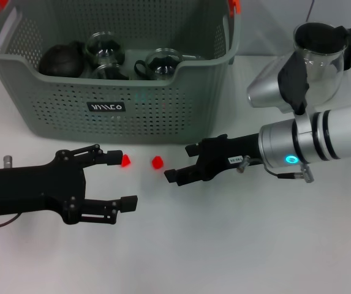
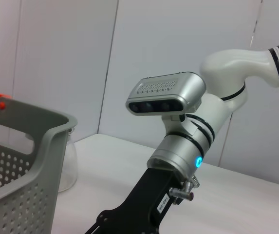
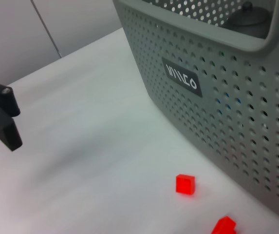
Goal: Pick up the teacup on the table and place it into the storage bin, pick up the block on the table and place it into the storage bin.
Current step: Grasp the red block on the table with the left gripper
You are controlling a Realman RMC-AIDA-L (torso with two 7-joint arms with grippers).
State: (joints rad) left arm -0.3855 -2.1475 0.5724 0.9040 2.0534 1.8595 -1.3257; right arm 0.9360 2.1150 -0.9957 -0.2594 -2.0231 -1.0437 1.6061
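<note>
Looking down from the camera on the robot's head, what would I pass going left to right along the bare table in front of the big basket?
Left gripper, open → first red block → second red block → right gripper, open, on its silver arm.

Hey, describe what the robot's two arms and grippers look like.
Both grippers are black linkage frames with flat fingers. The right gripper carries a small white label and joins a silver-white arm with black bands and a glowing cyan ring. The left gripper has a thin cable behind it.
</note>
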